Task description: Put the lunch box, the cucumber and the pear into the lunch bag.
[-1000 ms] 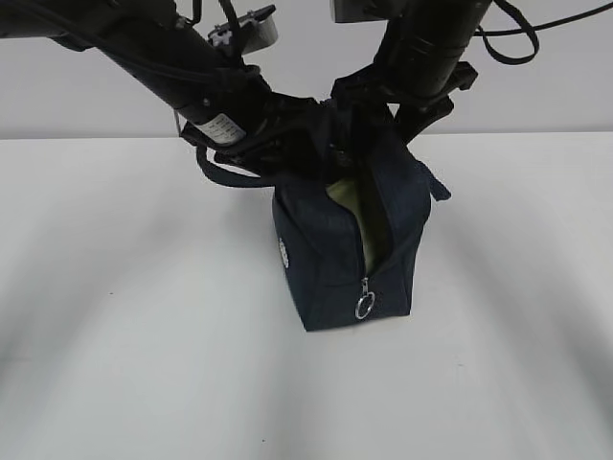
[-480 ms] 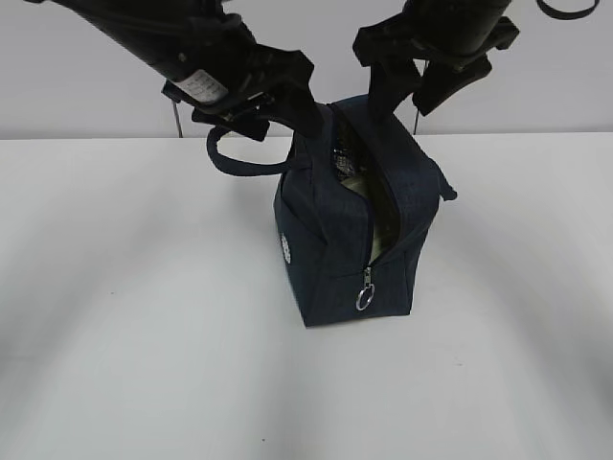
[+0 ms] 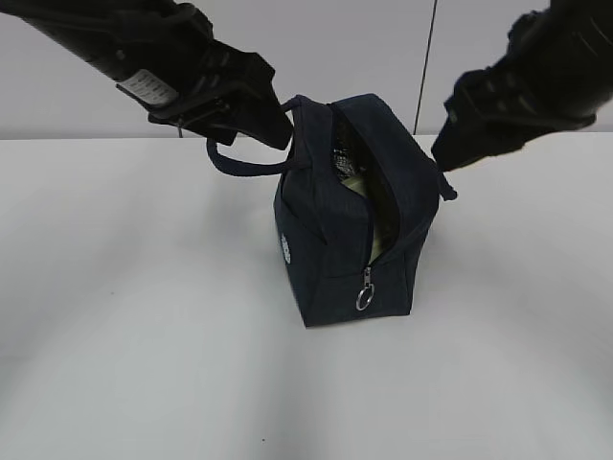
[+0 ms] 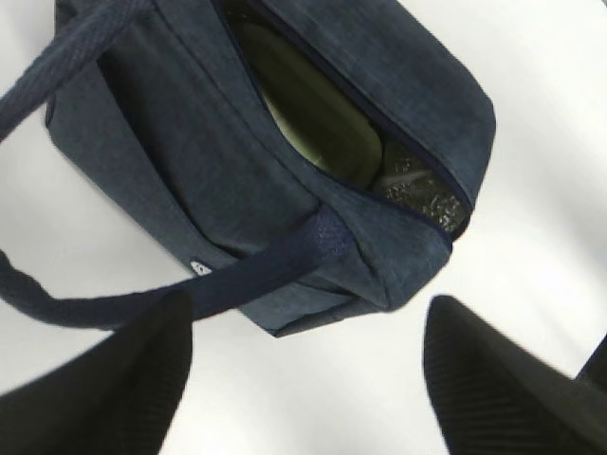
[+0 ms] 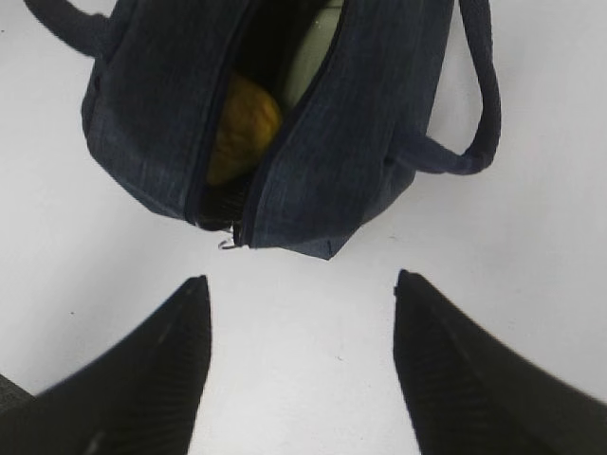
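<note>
Both arms hang tilted above the lunch bag (image 3: pixel 345 220) on the table (image 3: pixel 115 335) – left gripper (image 4: pixel 303 379) and right gripper (image 5: pixel 299 370) spread wide, empty; pear (image 5: pixel 242 128) and lunch box (image 4: pixel 318 123) sit inside

The slit atop the lunch bag (image 3: pixel 330 230) is narrowed by its flaps and blocked by the lunch box (image 4: pixel 318 118) and pear (image 5: pixel 242 123) within.

the lunch bag (image 4: pixel 285 142) gapes unzipped, a pale green lunch box (image 4: pixel 318 128) inside, both fingers (image 4: pixel 109 389) spread below it.
</note>
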